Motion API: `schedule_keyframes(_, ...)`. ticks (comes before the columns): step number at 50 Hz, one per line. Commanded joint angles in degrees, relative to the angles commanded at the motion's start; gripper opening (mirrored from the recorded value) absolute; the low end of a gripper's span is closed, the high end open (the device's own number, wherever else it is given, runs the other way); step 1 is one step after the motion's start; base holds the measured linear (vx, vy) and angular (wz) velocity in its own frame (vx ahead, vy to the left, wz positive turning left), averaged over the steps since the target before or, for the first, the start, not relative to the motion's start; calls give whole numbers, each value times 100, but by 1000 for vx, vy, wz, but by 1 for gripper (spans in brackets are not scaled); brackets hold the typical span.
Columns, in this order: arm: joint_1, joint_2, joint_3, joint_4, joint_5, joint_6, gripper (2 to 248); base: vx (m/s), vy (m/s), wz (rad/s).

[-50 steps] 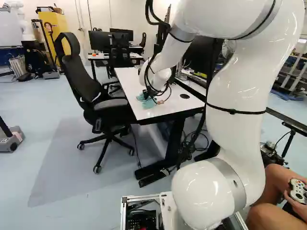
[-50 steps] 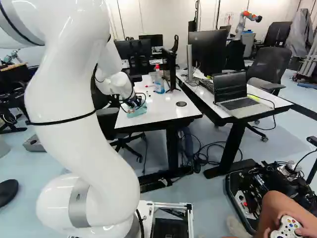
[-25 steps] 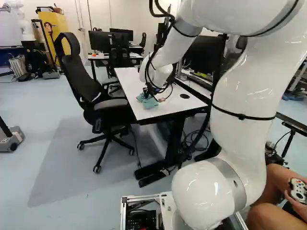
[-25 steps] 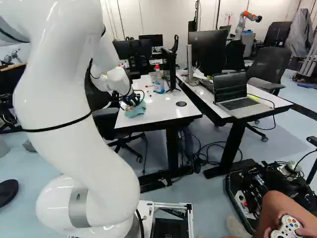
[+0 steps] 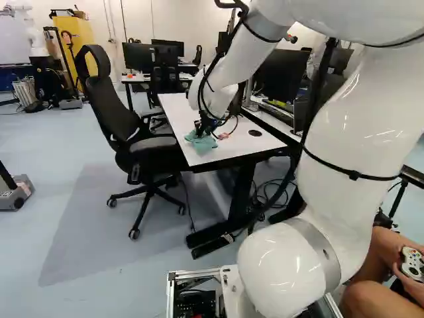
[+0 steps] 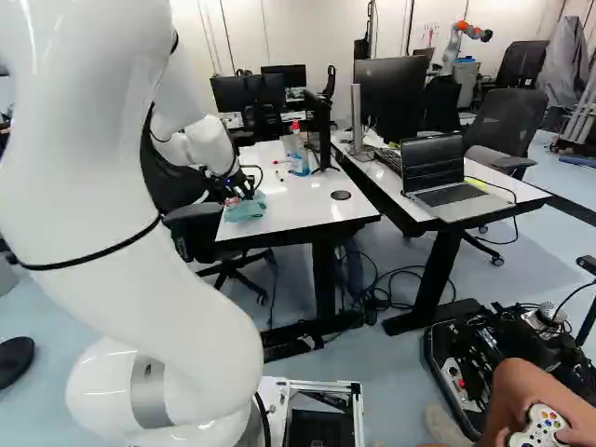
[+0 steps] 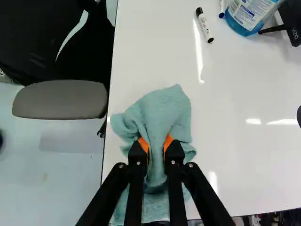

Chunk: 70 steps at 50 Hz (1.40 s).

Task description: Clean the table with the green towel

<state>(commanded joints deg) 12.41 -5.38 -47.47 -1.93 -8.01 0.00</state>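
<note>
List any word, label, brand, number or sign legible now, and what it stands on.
Blue-liquid bottle: label print, too small and blurred to quote.
Black-capped marker: barrel print, too small to read.
Black stand: brand mark, not quoted.
Nothing else readable.

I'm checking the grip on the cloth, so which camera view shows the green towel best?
The wrist view: it shows the towel large, bunched between both fingers of the gripper. The left and right base views show it only as a small patch near the table's edge, under the arm's end, too small to judge the grip.
</note>
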Motion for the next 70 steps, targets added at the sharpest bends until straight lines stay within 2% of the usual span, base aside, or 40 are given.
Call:
schedule_keyframes(40, 0, 689, 112, 0, -1215, 0, 53, 0, 0, 0)
schedule_keyframes(55, 0, 689, 112, 0, -1448, 0, 53, 0, 0, 0)
schedule_keyframes(70, 0, 689, 112, 0, -1459, 0, 53, 0, 0, 0)
